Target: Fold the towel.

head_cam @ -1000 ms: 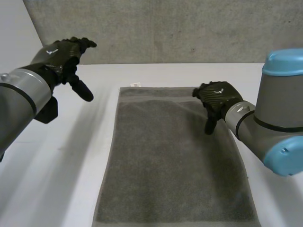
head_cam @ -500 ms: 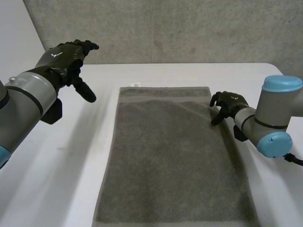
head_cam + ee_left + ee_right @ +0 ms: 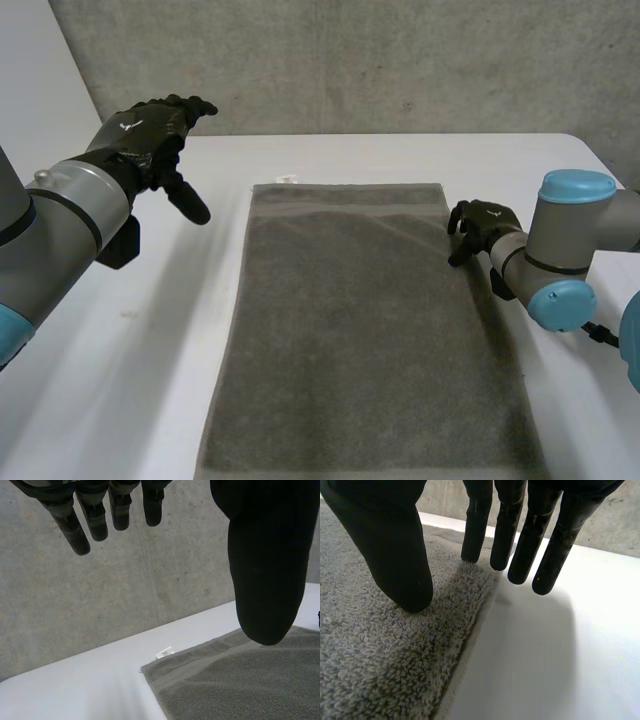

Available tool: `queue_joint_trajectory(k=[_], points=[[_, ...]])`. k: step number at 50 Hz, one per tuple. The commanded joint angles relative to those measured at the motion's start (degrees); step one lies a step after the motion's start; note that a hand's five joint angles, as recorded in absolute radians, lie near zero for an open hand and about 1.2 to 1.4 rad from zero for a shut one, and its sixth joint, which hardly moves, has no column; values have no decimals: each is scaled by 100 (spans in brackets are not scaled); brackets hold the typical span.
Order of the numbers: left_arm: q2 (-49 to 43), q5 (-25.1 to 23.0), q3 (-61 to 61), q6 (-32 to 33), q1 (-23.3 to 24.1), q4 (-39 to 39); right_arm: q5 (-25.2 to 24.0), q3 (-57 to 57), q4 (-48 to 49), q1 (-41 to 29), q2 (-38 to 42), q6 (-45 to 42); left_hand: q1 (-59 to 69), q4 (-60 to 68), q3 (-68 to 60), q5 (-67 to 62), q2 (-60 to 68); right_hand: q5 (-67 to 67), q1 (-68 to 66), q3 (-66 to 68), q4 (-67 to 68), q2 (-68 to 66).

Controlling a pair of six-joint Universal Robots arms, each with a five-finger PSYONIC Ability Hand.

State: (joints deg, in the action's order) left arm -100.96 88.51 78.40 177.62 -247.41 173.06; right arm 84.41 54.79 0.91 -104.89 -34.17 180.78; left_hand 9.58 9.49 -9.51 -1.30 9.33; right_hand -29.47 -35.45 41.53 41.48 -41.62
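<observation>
Right robot hand [image 3: 481, 221] farther out, now at towel [image 3: 350, 330] edge.

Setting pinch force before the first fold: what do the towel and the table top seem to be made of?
Towel: grey terry cloth, probably cotton, with a matte finish; the right wrist view shows a fuzzy, looped pile and a soft, thick edge. Table: smooth, hard white top, perhaps laminate or painted board; it looks even, without grain or texture, and takes soft shadows. Its exact material cannot be told.
</observation>
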Motion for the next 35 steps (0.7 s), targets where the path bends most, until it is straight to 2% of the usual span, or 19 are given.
queue_joint_trajectory(k=[1,5,6,7,8,12,15,17,20,22,23,28,35], points=[[-2,0,0,1,0,-1,-30,-39,-20,3,68,-7,47,56,-53,126,72,-1098,-1500,892,897,-883],[7,0,0,1,18,-1,-56,-39,-55,3,86,-7,47,56,-53,126,72,-1582,-1984,1377,1381,-1367],[7,0,0,1,35,-1,-73,-39,-55,3,69,-7,47,56,-53,126,72,-2702,-3103,2496,2501,-2487],[7,0,0,1,35,-1,-74,-39,-55,3,68,-7,47,56,-53,126,72,-2713,-3115,2507,2512,-2498],[7,0,0,1,44,-1,-91,-22,-64,-5,25,-16,47,56,-53,126,72,-4039,-4441,3834,3838,-3824],[15,0,0,-8,70,-1,-162,49,-73,-5,-142,-7,47,56,-53,126,72,-4053,-4455,3847,3852,-3838],[7,0,0,1,70,-1,-443,181,-73,-5,-432,10,47,56,-53,126,72,-4053,-4455,3847,3852,-3838],[-28,0,0,1,70,8,-897,408,-99,-14,-765,54,42,51,-49,130,67,-4053,-4455,3847,3852,-3838],[-46,0,-9,1,79,35,-1146,559,-135,-58,-986,72,42,51,-49,130,67,-4053,-4455,3847,3852,-3838],[-238,0,-26,1,79,122,-1505,909,-301,-84,-1572,81,63,73,-70,109,88,-4053,-4455,3847,3852,-3838],[-239,0,-26,1,79,122,-1506,910,-302,-84,-1575,81,63,73,-70,109,89,-4053,-4455,3847,3852,-3838],[-853,-18,-114,79,88,394,-1796,1410,-425,-119,-2645,72,97,107,-104,75,122,-4053,-4455,3847,3852,-3838],[-1591,-114,-377,370,281,798,-2015,1683,-687,-602,-3200,54,114,123,-121,59,139,-4053,-4455,3847,3852,-3838]])
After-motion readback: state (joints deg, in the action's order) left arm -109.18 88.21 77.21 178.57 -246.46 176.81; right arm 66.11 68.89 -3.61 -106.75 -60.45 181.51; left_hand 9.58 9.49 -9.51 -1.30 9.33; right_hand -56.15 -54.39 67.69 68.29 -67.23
